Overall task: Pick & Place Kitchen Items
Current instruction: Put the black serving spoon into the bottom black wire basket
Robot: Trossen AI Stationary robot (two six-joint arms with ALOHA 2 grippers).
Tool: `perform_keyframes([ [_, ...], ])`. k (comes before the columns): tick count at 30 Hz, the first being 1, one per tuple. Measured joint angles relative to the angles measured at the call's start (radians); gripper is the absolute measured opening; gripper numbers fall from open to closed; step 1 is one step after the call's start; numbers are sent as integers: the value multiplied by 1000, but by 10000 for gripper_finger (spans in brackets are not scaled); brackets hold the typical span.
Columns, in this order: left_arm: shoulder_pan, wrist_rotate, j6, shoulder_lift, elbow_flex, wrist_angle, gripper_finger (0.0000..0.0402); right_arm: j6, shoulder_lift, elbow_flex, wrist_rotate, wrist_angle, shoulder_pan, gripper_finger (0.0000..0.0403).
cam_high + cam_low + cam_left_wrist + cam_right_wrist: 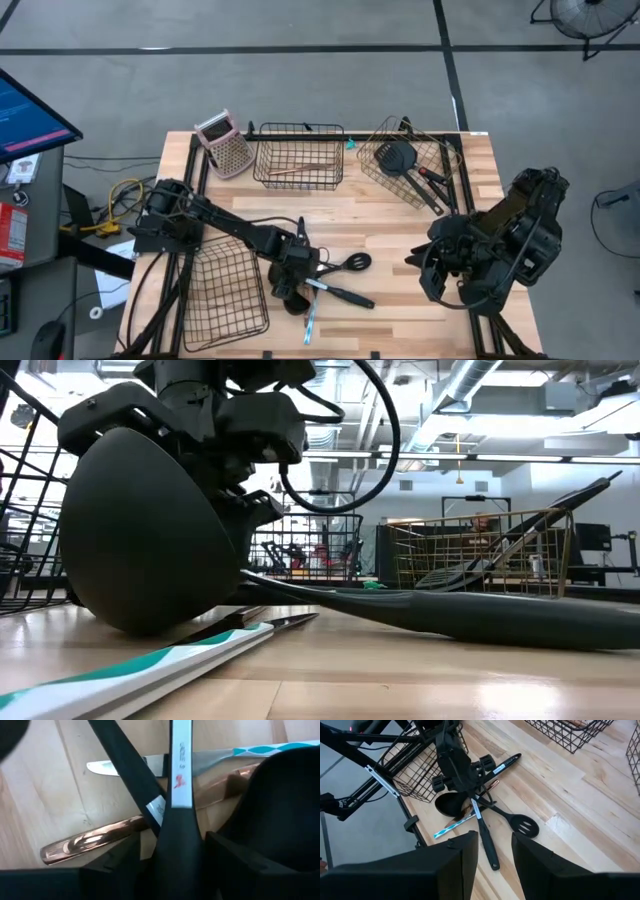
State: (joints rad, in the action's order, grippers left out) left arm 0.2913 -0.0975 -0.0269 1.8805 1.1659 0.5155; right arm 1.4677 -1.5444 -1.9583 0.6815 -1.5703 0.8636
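Note:
A small pile of utensils lies at the table's near middle: a black ladle (290, 300), a black slotted spoon (355, 262), a black label-wrapped utensil (345, 295), a copper-handled one (95, 840) and a teal-and-white knife (308, 325). My left gripper (297, 268) reaches down into the pile, closing on the label-wrapped utensil's handle (177, 845). The ladle's bowl (140, 530) rests on the table beside it. My right gripper (495, 865) is open and empty, held high over the table's right side (425, 262). My left gripper has the black utensil's handle (175, 827) between its two fingers, just past the white label. The fingers come from above and lie across the handle. The end at the gripper is raised, and the far end (600, 635) rests on the table.
A wire basket (298, 155) at the far middle holds a wooden-handled utensil. A tilted basket (445, 150) at the far right holds a black spatula (395, 158). A third basket (225, 285) sits at the near left. A pink-topped grater (225, 143) stands far left.

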Motion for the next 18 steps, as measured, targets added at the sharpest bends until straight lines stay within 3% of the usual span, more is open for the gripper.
perform_keyframes([
  [9,-34,3,-35,-25,-1,9,59,-5,0,0,0,0,0,118],
  [18,-93,2,-67,-123,-1,2,48,-8,0,0,0,0,0,118],
])
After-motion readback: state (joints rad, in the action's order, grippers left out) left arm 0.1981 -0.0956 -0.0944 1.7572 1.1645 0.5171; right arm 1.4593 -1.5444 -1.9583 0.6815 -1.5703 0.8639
